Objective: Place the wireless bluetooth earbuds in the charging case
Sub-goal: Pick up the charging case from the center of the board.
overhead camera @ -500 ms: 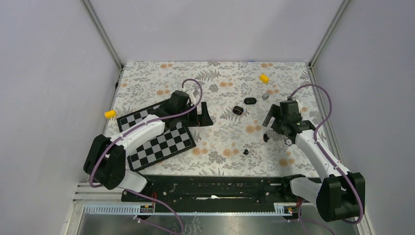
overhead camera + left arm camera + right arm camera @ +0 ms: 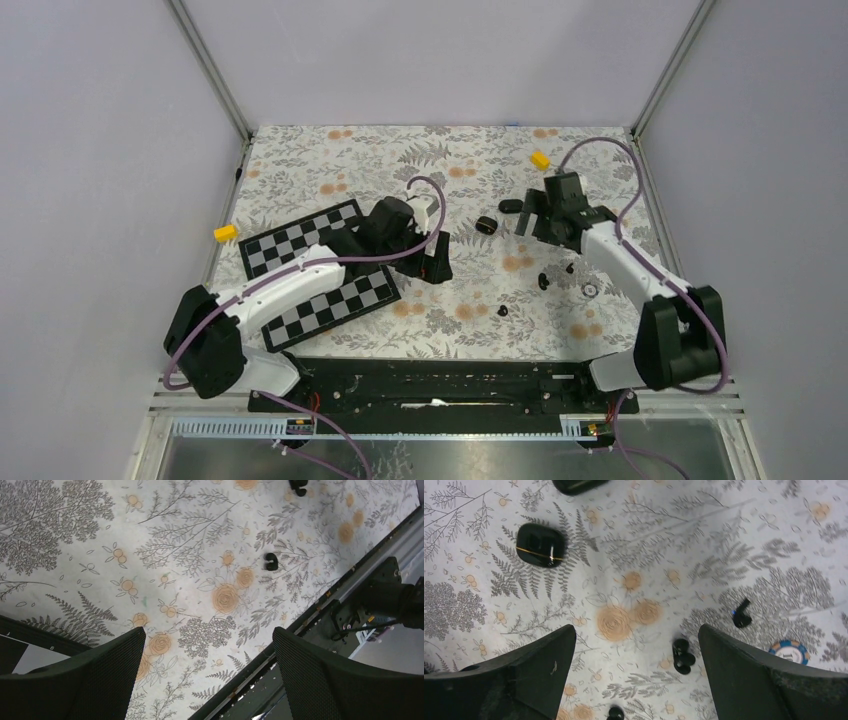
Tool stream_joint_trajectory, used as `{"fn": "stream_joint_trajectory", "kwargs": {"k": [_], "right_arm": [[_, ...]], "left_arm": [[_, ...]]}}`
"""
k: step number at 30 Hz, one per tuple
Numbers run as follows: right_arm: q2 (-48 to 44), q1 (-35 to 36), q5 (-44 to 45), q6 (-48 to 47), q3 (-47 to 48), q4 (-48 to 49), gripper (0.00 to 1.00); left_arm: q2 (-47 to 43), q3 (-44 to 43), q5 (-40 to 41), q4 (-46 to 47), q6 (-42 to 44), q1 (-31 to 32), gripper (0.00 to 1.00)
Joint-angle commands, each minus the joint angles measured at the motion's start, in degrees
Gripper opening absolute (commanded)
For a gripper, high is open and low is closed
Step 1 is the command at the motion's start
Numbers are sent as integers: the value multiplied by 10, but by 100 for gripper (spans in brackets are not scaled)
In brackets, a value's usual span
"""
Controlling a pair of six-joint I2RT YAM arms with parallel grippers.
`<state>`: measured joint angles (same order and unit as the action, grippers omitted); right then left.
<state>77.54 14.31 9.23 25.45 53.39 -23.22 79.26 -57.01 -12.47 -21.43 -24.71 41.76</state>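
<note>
Swung farther from its base, the right arm [image 2: 620,255] is now held just beside the small black pebble-shaped charging case [image 2: 540,545]; the left arm [image 2: 300,275] is brought nearer the front edge. Both jaws are spread wide, empty. On the tabletop [image 2: 330,170] near the case, the tiny black earbuds [image 2: 683,656] are left ungrasped.

table covering [image 2: 400,165]: pale cloth printed with grey ferns, leaves and orange blossoms; lies flat and runs from side wall to side wall.
back wall [image 2: 440,60]: plain panel, pale lilac-grey, matt.
left wall [image 2: 100,150], right wall [image 2: 760,150]: same plain lilac-grey panels.
corner posts: two bare aluminium profiles, left post [image 2: 210,70] and right post [image 2: 672,70], one at each rear corner.
near edge: black rail [image 2: 440,385] across the table front; below it a white slotted strip [image 2: 230,427] and a brushed metal sheet [image 2: 480,455].
light: even and soft, shadows faint.
</note>
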Motion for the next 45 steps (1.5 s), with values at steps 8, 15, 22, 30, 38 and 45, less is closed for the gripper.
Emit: {"fn": "stream_joint_trajectory", "kwargs": {"k": [8,15,22,30,38,45], "right_arm": [[247,27,10,-64,234,-33,100],[303,72,-6,-86,304,-57,99],[367,80,26,-100,366,-82,100],[406,68,65,-121,397,-85,100],[445,42,42,-134,451,-103,100],[468,28,39,-160,466,-115,100]], "left_arm": [[-49,-55,119,-58,2,34,99],[-107,-21,178,-11,-40,33,99],[-143,-8,202,9,-66,33,99],[-253,78,301,96,-118,33,99],[-223,47,288,53,-91,32,99],[-204,53,278,44,-93,32,99]]}}
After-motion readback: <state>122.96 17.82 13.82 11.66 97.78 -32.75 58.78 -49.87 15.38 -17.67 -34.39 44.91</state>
